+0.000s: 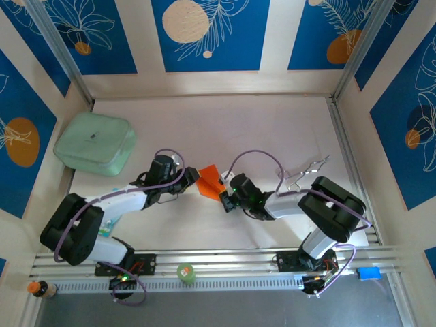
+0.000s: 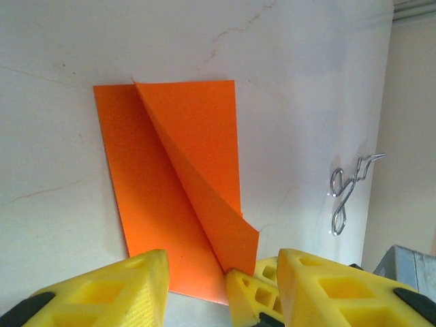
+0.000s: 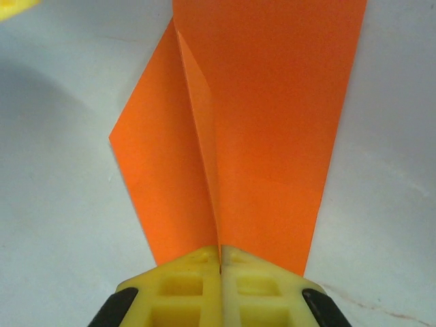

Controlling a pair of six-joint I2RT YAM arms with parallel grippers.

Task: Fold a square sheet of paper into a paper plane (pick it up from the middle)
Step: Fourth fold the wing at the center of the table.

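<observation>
Pale green and soft-cornered, a cushion-like pad [image 1: 94, 143] lies on the table [image 1: 266, 129], well off to the outer side of the left claw [image 1: 191, 179]; whether it is a box with anything in it cannot be told. The square sheet of paper [image 1: 210, 182] is thin and bright orange. It lies between the two claws, touching the right claw [image 1: 223, 195] and just in front of the left one. It is only partly folded. In the left wrist view the square sheet of paper [image 2: 170, 197] lies mostly flat, with one long diagonal flap turned over it from the far corner down to a point at the near edge. The left claw [image 2: 221, 289] stands partly open over that near edge, one yellow finger on either side and the flap's point between them, gripping nothing. In the right wrist view the square sheet of paper [image 3: 266, 129] runs straight ahead of the right claw [image 3: 219, 262], a raised crease standing up along its length with a panel sloping away on each side. The right claw's fingers are pressed tight together on the near end of that crease, pinching the paper. A pair of metal scissors [image 2: 349, 193] lies on the table beyond the right claw's arm, well apart from the paper.
</observation>
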